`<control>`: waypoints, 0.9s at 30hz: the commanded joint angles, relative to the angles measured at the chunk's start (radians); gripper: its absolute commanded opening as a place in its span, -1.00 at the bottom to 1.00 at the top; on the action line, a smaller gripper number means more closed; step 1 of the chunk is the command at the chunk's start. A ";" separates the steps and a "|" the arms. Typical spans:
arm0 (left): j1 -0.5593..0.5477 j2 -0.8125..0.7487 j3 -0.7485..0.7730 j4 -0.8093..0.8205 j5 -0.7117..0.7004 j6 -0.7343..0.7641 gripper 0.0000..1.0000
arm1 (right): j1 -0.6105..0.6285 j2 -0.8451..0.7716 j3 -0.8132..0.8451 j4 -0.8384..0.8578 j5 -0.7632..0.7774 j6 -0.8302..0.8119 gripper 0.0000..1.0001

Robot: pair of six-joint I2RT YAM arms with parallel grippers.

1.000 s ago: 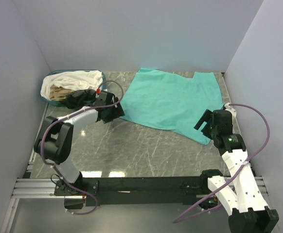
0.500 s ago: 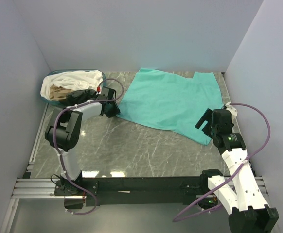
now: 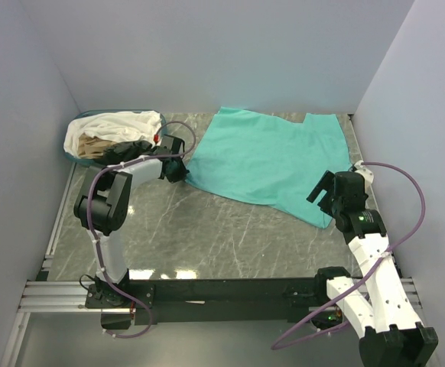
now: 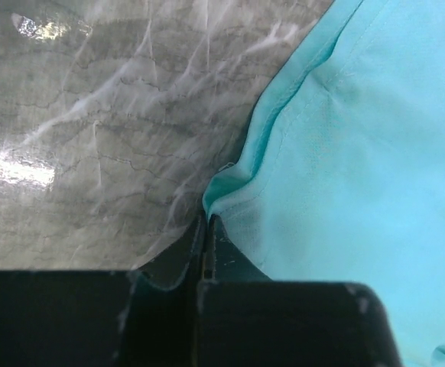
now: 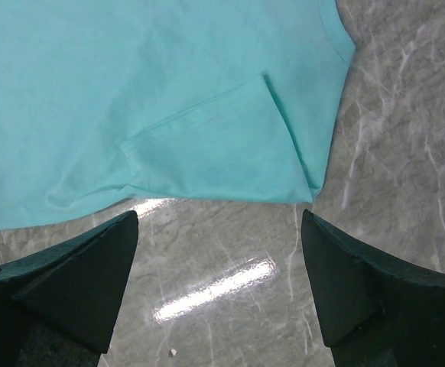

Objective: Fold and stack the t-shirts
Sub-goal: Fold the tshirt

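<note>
A teal-green t-shirt (image 3: 268,157) lies spread across the back of the marble table (image 3: 207,229). My left gripper (image 3: 178,172) is at the shirt's near-left corner. In the left wrist view its jaws (image 4: 207,223) are shut, and the teal hem (image 4: 230,191) puckers where it is pinched at their tips. My right gripper (image 3: 322,195) hovers open just off the shirt's near-right corner. In the right wrist view a folded-over sleeve (image 5: 215,145) lies just beyond the open fingers (image 5: 219,222), with bare table between them. White (image 3: 119,122), beige (image 3: 92,145) and black (image 3: 127,155) t-shirts are piled at the back left.
The pile sits in an oval teal-rimmed basket (image 3: 76,158) in the back left corner, close behind my left wrist. Walls close in the table on the left, back and right. A metal rail (image 3: 62,294) runs along the near edge.
My left gripper slid a little toward the back onto the teal shirt's left corner and closed from wide open to shut on it. The right arm has stayed put.
</note>
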 commanded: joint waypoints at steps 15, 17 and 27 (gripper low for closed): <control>0.115 -0.333 -0.374 -0.046 -0.148 -0.053 -0.99 | 0.033 0.134 -0.023 0.043 -0.236 -0.044 0.82; 0.115 -0.373 -0.420 -0.023 -0.135 -0.054 -0.99 | 0.071 0.150 -0.033 0.040 -0.226 -0.006 0.82; 0.115 -0.460 -0.486 0.028 -0.095 -0.027 -0.99 | 0.126 0.445 0.045 0.123 -0.157 0.013 0.72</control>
